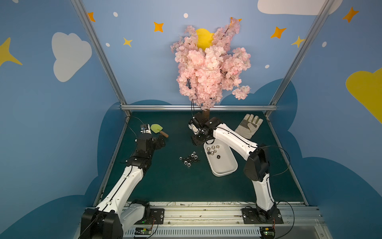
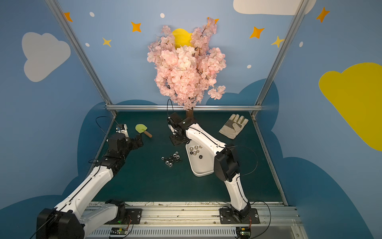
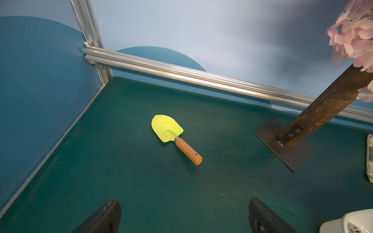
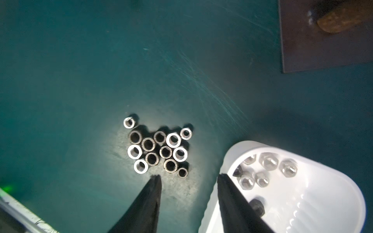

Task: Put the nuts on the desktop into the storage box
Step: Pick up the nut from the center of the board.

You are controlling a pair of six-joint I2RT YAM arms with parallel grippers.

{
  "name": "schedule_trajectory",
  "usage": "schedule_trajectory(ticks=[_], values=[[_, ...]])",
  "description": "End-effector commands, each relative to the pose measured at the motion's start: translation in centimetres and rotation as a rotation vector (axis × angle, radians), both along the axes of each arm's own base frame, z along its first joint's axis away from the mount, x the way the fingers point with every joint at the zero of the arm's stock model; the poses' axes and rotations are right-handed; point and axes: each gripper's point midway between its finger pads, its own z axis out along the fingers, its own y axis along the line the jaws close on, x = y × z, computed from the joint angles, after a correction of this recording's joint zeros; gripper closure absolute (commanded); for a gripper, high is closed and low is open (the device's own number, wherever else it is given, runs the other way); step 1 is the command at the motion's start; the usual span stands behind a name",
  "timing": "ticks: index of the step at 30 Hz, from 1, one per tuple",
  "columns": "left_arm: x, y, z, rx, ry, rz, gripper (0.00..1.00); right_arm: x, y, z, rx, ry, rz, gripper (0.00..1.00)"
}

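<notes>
Nuts (image 4: 166, 151): bright metal, glossy faces
Desktop (image 4: 101, 70): matt green surface, finely scratched
Storage box (image 4: 323, 201): smooth white plastic, slight sheen
Rail (image 3: 201, 78): brushed silver metal
Trowel (image 3: 175, 137): smooth matt yellow blade, orange-brown wooden handle
Glove (image 1: 249, 126): coarse beige and grey cloth
Trunk (image 3: 327, 107): rough, rust-brown surface
Base plate (image 3: 290, 153): dark flat metal, matt

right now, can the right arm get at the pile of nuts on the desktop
Probably yes: the right end effector hangs open close to the nuts, only bare desktop lies between, and the storage box sits beside the pile, not across the way.
</notes>
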Motion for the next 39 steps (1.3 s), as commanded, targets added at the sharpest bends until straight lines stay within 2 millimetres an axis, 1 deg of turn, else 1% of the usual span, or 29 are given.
schedule_trajectory(ticks=[1, 4, 7, 12, 15, 22, 27, 31, 39], values=[[0.0, -0.1, 1.1, 0.004, -0.021, -0.003, 0.0, -0.2, 0.1, -3.1, -0.049, 0.101, -0.022, 0.49], [-0.1, -0.2, 1.1, -0.002, -0.029, -0.007, 0.0, -0.1, 0.5, -4.9, -0.078, 0.147, -0.028, 0.5], [0.1, -0.3, 0.8, -0.005, -0.019, -0.015, 0.0, -0.2, 0.5, -6.8, -0.104, 0.18, -0.047, 0.49], [0.0, -0.2, 1.0, -0.004, -0.028, -0.01, 0.0, -0.5, 0.1, -9.4, -0.154, 0.225, -0.065, 0.49], [0.0, -0.2, 0.9, -0.003, -0.026, -0.009, 0.0, -0.6, -0.5, -10.4, -0.183, 0.243, -0.078, 0.49], [0.3, -0.5, 0.2, -0.013, -0.015, -0.02, 0.0, -0.8, -0.7, -11.8, -0.209, 0.26, -0.09, 0.5], [0.1, -0.3, 0.7, -0.007, -0.026, -0.012, 0.0, -0.4, -0.4, -12.3, -0.197, 0.266, -0.108, 0.52], [0.2, -0.4, 0.5, -0.012, -0.026, -0.013, 0.0, -0.1, -0.1, -12.7, -0.18, 0.281, -0.139, 0.55], [0.3, -0.3, 0.6, -0.008, -0.031, -0.01, 0.0, -0.4, 0.3, -13.6, -0.16, 0.328, -0.16, 0.6]])
